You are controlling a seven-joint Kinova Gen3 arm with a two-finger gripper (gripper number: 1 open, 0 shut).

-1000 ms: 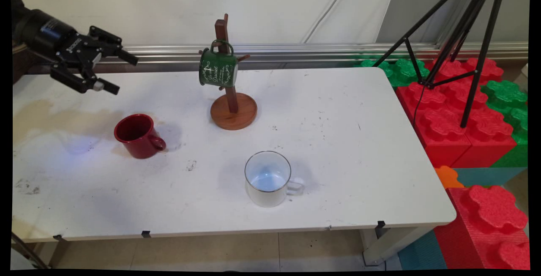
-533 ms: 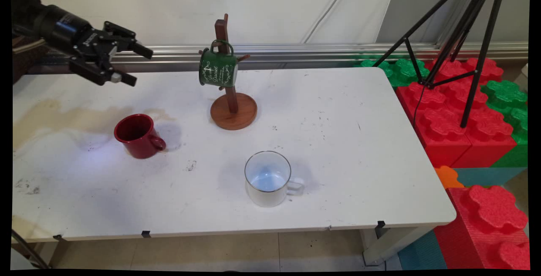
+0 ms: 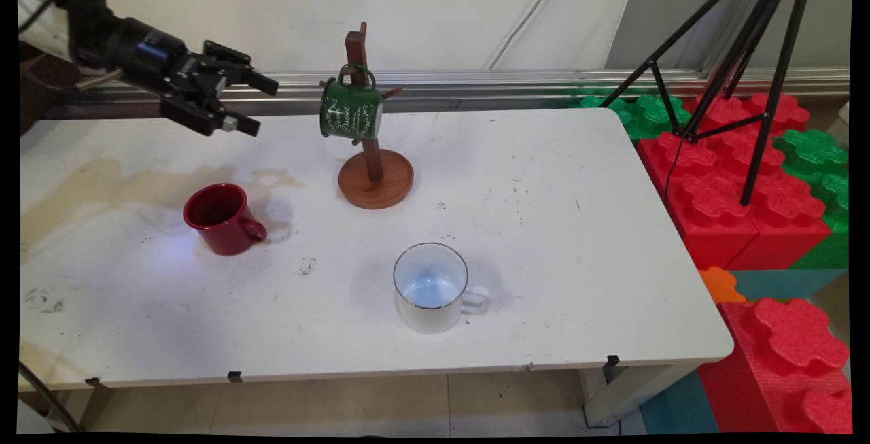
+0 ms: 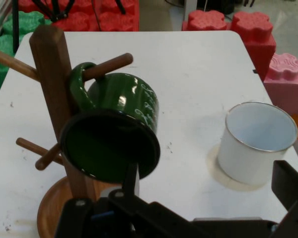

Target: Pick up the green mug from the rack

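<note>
The gripper (image 3: 266, 108) hovers above the table's (image 3: 544, 226) far left part, its fingers spread wide and holding nothing. It points right at the green mug (image 3: 351, 111), which hangs by its handle from a peg of the wooden mug tree (image 3: 375, 182). The mug is near the fingertips but apart from them. In the hand view its open mouth faces the camera, just above one finger (image 4: 131, 179). The red mug (image 3: 221, 218) stands nearer, below the gripper, and the white mug (image 3: 431, 287) well apart, near right.

claw (image 3: 262, 104) moved right and slightly up; now near green mug (image 3: 351, 111); fingers apart
</note>
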